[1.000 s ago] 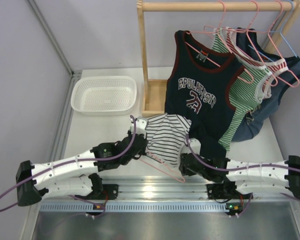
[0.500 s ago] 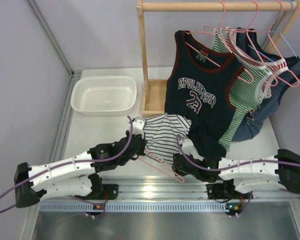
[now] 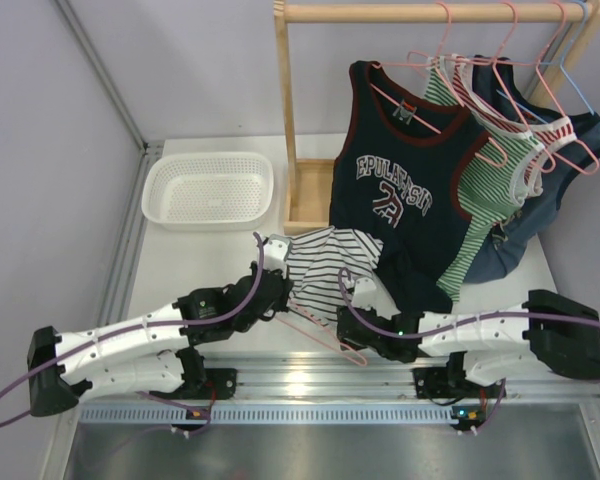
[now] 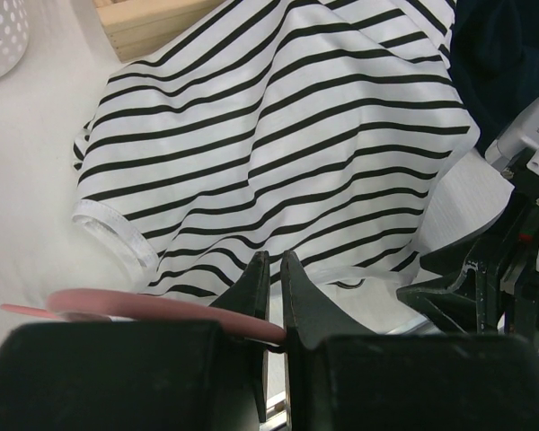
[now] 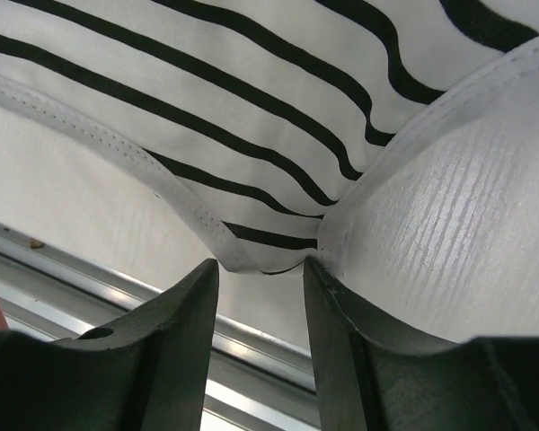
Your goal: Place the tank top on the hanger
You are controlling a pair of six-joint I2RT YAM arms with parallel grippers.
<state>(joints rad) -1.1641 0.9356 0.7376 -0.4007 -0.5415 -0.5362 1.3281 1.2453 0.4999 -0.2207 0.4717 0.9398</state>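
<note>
My left gripper (image 4: pixel 271 262) clamps the pink hanger (image 4: pixel 153 305) at the edge of the striped tank top (image 4: pixel 278 135); my right gripper (image 5: pixel 260 267) stands parted, a shoulder strap between its jaws.

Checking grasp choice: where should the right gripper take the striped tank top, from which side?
The tank top by its near-right shoulder strap, where the two stitched edges meet. Come from the near-right side: that strap sits inside the open right gripper; the flat middle likely offers little to pinch.
</note>
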